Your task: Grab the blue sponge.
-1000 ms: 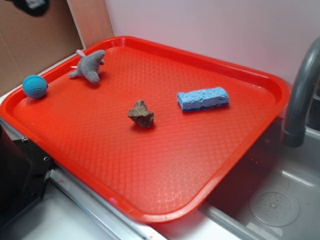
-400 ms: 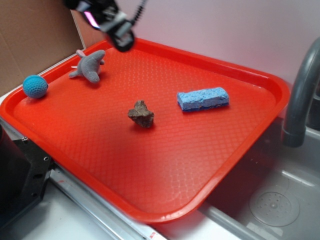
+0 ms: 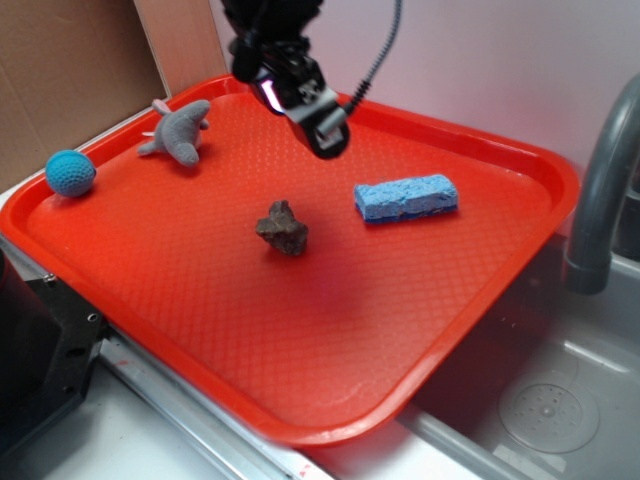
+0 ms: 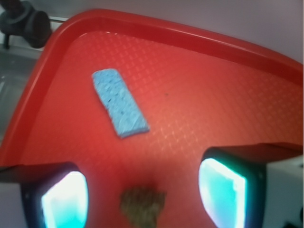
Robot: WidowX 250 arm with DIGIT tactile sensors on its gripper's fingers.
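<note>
The blue sponge (image 3: 406, 197) lies flat on the red tray (image 3: 330, 340), toward its far right side; in the wrist view the blue sponge (image 4: 118, 102) sits ahead and to the left of centre. My gripper (image 3: 322, 138) hangs in the air above the tray, left of the sponge and apart from it. In the wrist view the gripper (image 4: 142, 192) is open, its two glowing pads wide apart with nothing held. A brown rock (image 3: 283, 228) lies below it, showing between the fingers as the rock (image 4: 142, 205).
A grey plush animal (image 3: 179, 130) and a teal crocheted ball (image 3: 70, 173) sit at the tray's far left. A grey faucet (image 3: 602, 190) rises over the metal sink (image 3: 560, 400) at the right. A wall stands behind the tray.
My gripper came in from the upper left and moved right and down over the tray, toward the rock and sponge. The objects stayed put.
</note>
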